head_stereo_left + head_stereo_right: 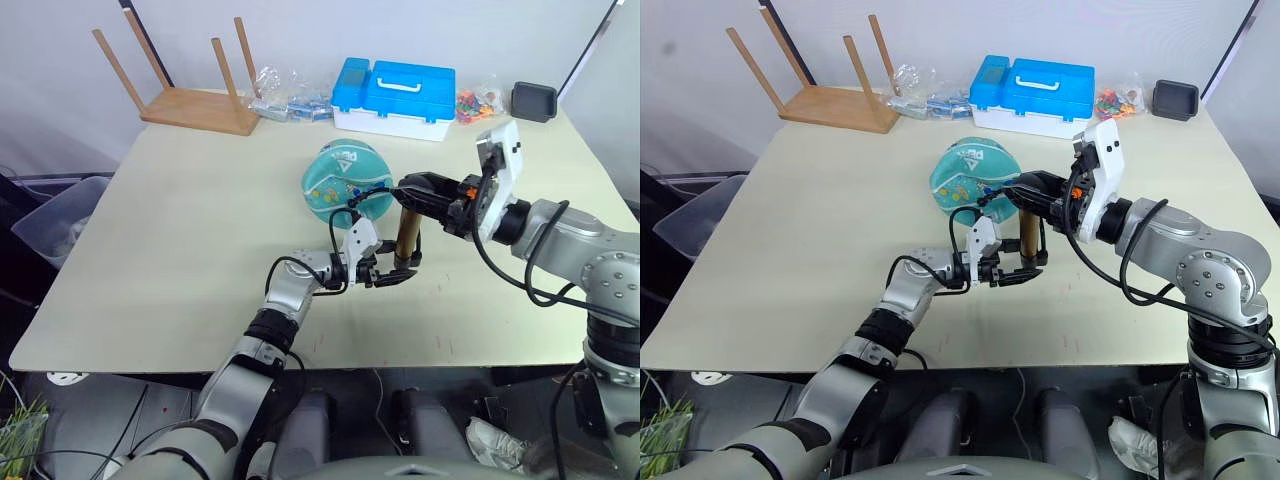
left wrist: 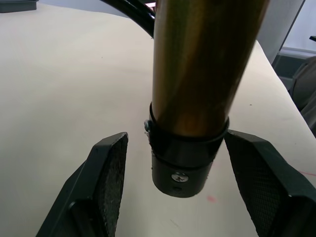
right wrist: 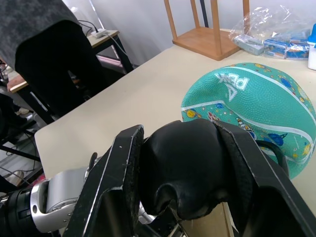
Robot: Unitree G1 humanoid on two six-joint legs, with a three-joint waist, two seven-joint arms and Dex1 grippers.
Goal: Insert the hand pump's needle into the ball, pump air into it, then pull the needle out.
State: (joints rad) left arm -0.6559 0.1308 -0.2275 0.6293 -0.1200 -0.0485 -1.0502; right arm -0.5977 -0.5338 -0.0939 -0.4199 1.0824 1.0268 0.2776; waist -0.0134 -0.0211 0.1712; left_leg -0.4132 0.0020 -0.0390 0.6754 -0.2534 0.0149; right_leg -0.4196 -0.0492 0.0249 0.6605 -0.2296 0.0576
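Tabletop [image 1: 180, 250]: blue toolbox [image 1: 395, 97] closed, behind ball [image 1: 345, 178] and hand pump [image 1: 406, 232].

Between the left gripper's [image 2: 186, 195] spread fingers [image 2: 109, 173] we see just the lower pump [image 2: 197, 89]; its barrel is cut off above. The right gripper [image 3: 182, 173] fingers clamp the black handle, covering its sides, with the barrel showing beneath. Beyond those fingers, the ball [image 3: 256, 111] is partly covered, so we cannot tell where the hose [image 1: 362, 200] ends or whether the needle is in.
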